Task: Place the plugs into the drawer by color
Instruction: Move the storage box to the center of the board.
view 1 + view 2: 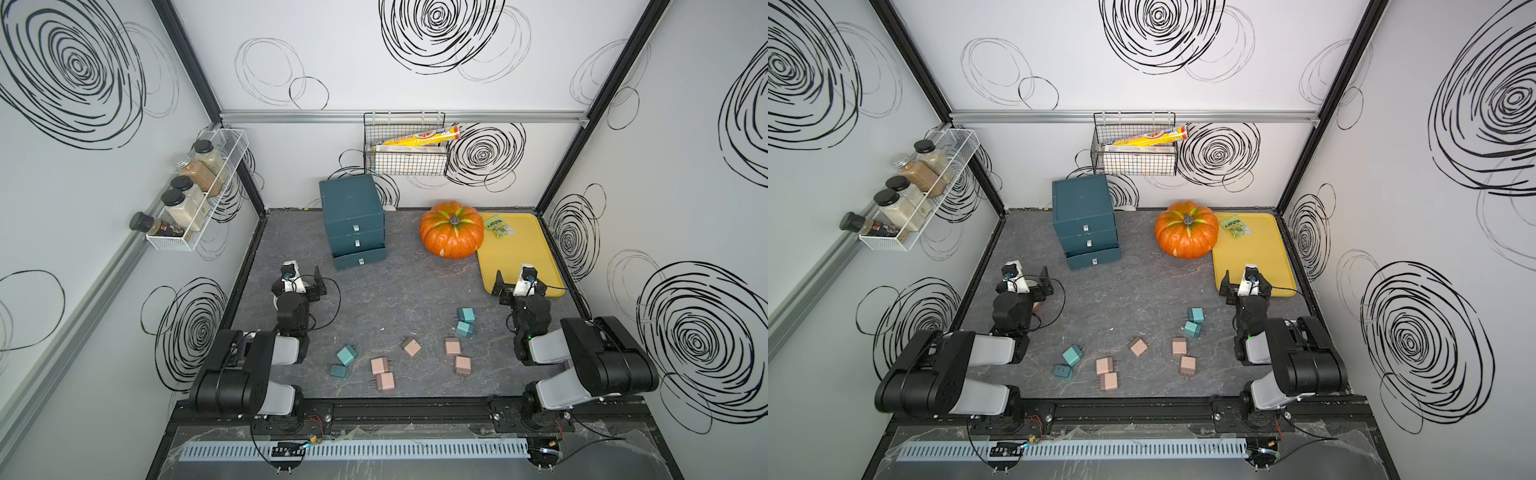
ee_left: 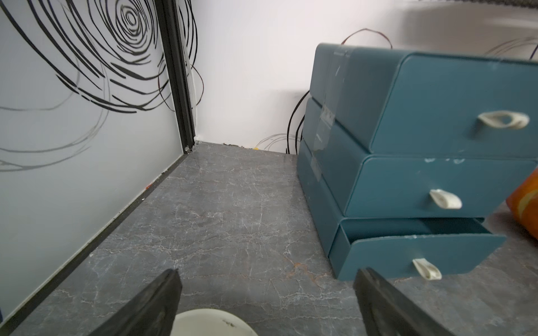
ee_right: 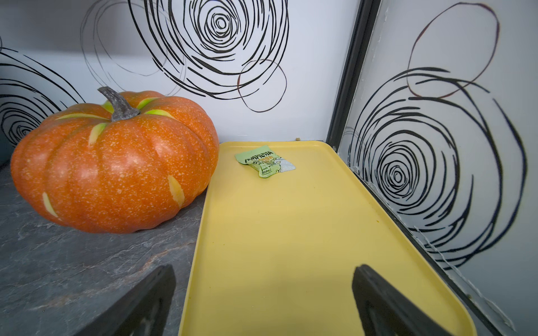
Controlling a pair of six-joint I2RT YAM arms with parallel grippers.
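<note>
Four teal plugs [image 1: 346, 355], in two pairs, and five pink plugs [image 1: 411, 347] lie loose on the near part of the grey, marble-veined surface [image 1: 374, 299]. All are small cubes with short metal prongs. The drawer [image 1: 353, 216], a dark teal box of three stacked tiers with small pale handles, stands at the back, and its bottom tier [image 2: 416, 253] is pulled out slightly. The left hand [image 2: 267, 273] is spread wide and holds nothing, over the far edge of a white bowl, in front and to the left of the drawer. The right hand [image 3: 265, 269] is equally wide and empty, over the near edge of the smooth yellow tray [image 3: 291, 232], near the speckled orange pumpkin [image 3: 116, 174].
</note>
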